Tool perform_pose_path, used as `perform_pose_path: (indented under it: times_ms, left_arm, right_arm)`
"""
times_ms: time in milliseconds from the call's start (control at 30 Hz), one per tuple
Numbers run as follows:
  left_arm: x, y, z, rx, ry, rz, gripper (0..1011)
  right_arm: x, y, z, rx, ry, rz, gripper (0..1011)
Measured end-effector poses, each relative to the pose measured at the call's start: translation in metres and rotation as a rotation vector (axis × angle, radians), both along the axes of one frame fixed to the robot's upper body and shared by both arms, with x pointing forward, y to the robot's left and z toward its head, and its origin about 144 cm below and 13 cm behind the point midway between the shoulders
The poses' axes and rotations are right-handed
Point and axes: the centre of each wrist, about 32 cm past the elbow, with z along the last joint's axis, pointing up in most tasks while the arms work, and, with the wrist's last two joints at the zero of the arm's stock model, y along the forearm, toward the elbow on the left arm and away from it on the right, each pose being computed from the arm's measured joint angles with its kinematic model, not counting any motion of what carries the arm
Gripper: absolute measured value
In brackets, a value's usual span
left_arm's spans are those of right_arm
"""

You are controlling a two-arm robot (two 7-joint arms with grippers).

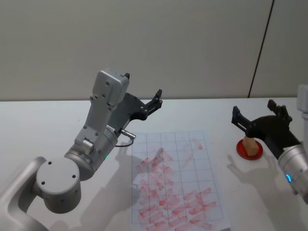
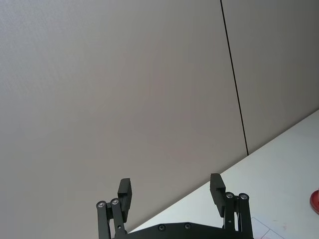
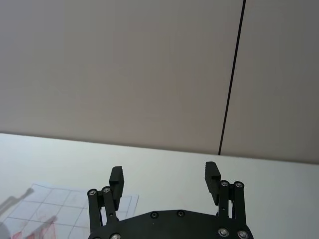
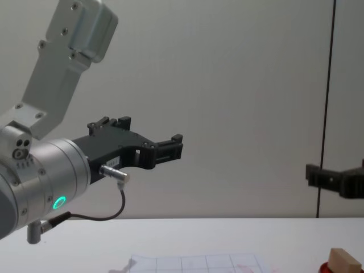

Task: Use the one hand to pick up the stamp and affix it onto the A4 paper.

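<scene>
Reading left to right: black 2-jaw left gripper (image 1: 144, 89) held high beside the sheet, jaws apart; white gridded A4 paper (image 1: 192, 168) with pinkish-red marks, flat at centre; small light-tan wooden stamp (image 1: 249, 143) on a round red pad (image 1: 241, 150), right of the paper, just below the nearer right gripper (image 1: 254, 108), whose jaws are spread and empty.

Bright, even, diffuse light; soft grey shadows (image 1: 240, 169) lie on the table (image 1: 48, 125) beside the paper's (image 1: 175, 183) left and right edges.

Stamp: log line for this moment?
stamp on red pad, ungrasped | right gripper open, above stamp | left gripper open, raised | paper marked red
</scene>
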Motion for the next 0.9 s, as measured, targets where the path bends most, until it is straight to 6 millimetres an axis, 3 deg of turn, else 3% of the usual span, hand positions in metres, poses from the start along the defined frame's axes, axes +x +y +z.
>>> perform_pose_path:
  times_ms: [433,900]
  left_arm:
    - [0.0,0.0,0.0,0.0,0.0,0.0,1001]
    - [0.0,0.0,0.0,0.0,0.0,0.0,1001]
  right_arm:
    - [0.005,0.018,-0.008,-0.023,0.173,-0.099,1001]
    - [0.016,0.023,-0.023,-0.049,0.275,-0.135,1001]
